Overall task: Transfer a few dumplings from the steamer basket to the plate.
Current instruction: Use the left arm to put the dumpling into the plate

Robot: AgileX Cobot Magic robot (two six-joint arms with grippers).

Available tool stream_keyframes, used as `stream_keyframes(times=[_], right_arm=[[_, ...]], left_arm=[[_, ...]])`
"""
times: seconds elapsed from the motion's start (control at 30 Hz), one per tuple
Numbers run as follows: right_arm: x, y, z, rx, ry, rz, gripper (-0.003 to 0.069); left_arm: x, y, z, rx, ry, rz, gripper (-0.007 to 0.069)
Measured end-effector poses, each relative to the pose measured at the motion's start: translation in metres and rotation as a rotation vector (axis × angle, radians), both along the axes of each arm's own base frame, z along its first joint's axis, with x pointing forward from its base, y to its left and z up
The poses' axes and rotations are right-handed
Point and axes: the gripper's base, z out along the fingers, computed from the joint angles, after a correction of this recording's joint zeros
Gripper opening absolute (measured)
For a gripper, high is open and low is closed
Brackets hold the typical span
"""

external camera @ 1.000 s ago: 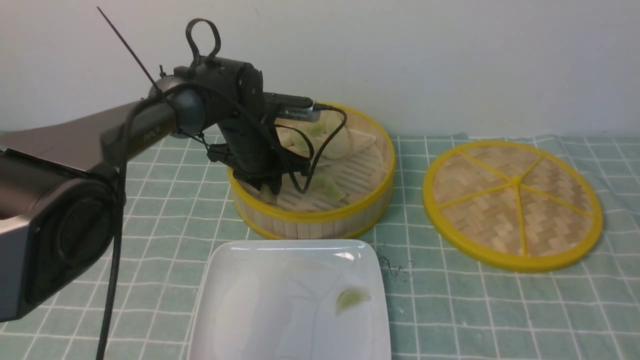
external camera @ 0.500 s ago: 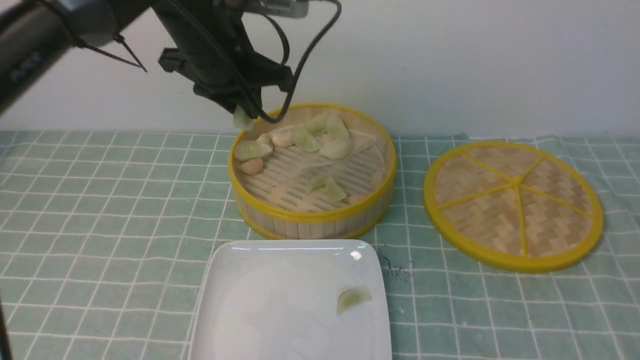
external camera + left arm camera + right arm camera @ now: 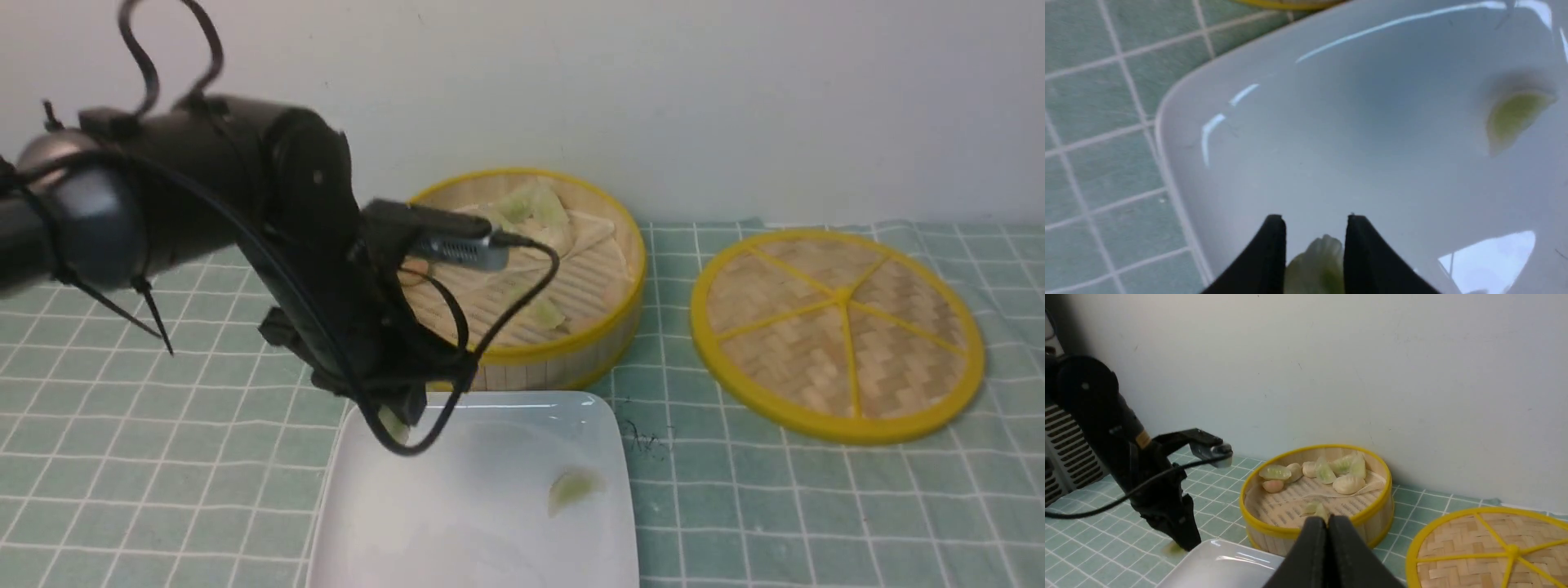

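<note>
A pale green pleated dumpling (image 3: 1318, 261) is pinched between the black fingers (image 3: 1269, 253) of the left gripper (image 3: 400, 418). The gripper is held just over the far left corner of the glossy white square plate (image 3: 457, 506), which is set at the near edge of the green checked surface (image 3: 163, 457). A second green dumpling (image 3: 574, 487) is seen lying on the plate's right half. The other dumplings (image 3: 1327, 471) are held in the round yellow-rimmed bamboo steamer basket (image 3: 571, 347) behind the plate. The fingers of the right gripper (image 3: 1327, 522) are pressed together.
</note>
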Motion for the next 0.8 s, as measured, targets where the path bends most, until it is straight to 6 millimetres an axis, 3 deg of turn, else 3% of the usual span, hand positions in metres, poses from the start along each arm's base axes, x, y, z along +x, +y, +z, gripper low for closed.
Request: stream_keyframes(times=[0.23,0.4,0.5,0.6,0.67,0.73,0.8], right_arm=[[0.000,0.000,0.000,0.000,0.000,0.000,-0.0013],[0.000,0.000,0.000,0.000,0.000,0.000,-0.0013],[0.000,0.000,0.000,-0.001,0.001,0.000,-0.0013],[0.000,0.000,-0.001,-0.005,0.010,-0.003,-0.0013],[0.000,-0.001,-0.002,-0.011,0.024,-0.007,-0.0013],[0.000,-0.001,-0.004,-0.021,0.040,-0.013,-0.0013],[0.000,-0.002,-0.005,-0.026,0.050,-0.017,-0.0013]], left_arm=[[0.010,-0.007,-0.036,0.024,0.049,-0.007,0.0166],[0.014,-0.009,-0.061,0.052,0.105,-0.013,0.0320],[0.014,-0.009,-0.061,0.054,0.109,-0.013,0.0441],[0.015,-0.010,-0.053,0.066,0.137,-0.022,0.0489],[0.017,-0.010,-0.042,0.087,0.153,-0.035,0.0463],[0.015,-0.007,-0.027,0.110,0.152,-0.049,0.0372],[0.009,-0.002,-0.005,0.112,0.114,-0.056,0.0227]])
